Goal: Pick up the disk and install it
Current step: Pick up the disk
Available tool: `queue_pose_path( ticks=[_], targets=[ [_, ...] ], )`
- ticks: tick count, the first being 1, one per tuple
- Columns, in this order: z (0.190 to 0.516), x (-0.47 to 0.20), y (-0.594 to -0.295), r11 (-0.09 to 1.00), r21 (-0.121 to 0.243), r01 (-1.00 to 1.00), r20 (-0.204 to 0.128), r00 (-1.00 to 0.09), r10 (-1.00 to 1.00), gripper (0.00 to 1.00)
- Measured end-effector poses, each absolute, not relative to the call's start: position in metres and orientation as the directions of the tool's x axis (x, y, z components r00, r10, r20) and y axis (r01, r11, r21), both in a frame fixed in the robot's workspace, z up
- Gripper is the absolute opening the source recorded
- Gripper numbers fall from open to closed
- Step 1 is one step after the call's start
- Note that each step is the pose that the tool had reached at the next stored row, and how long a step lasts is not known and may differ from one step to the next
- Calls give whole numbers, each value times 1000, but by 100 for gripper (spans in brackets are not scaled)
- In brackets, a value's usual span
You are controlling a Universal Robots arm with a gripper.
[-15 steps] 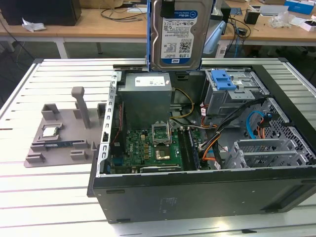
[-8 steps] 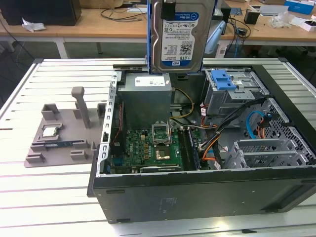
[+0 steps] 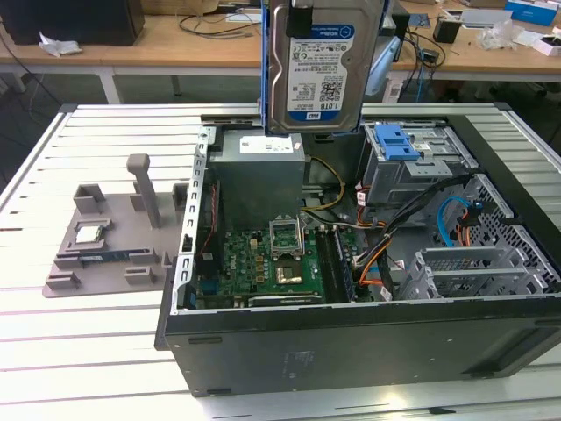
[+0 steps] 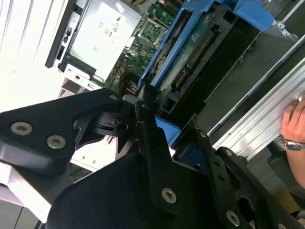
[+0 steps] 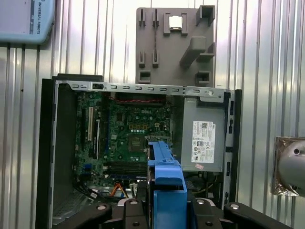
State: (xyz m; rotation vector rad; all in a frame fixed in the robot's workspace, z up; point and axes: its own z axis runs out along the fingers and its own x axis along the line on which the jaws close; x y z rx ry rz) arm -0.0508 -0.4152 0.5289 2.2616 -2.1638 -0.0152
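Note:
The disk [image 3: 323,70], a silver-grey hard drive with a white-and-blue label in a blue carrier bracket, hangs upright high above the open computer case [image 3: 351,351]. My gripper [image 3: 301,19] is shut on its upper edge. In the second wrist view the disk [image 4: 200,52] shows its green circuit-board side between my black fingers [image 4: 148,119]. In the first wrist view the blue carrier [image 5: 164,176] stands edge-on between the fingers, over the motherboard [image 5: 133,129].
Inside the case are a grey drive cage with a blue latch [image 3: 394,140], a power supply [image 3: 259,171], and orange and blue cables [image 3: 456,224]. A grey fixture holding a small CPU chip [image 3: 92,232] lies at the exterior view's left. A person's hand [image 4: 295,121] rests on the table edge.

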Motion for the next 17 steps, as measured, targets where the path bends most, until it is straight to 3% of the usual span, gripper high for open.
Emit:
queue_pose_path(
  ticks=[17],
  targets=[
    [529,-51,-433,-44,15,-999,1,44,-999,37]
  ],
)
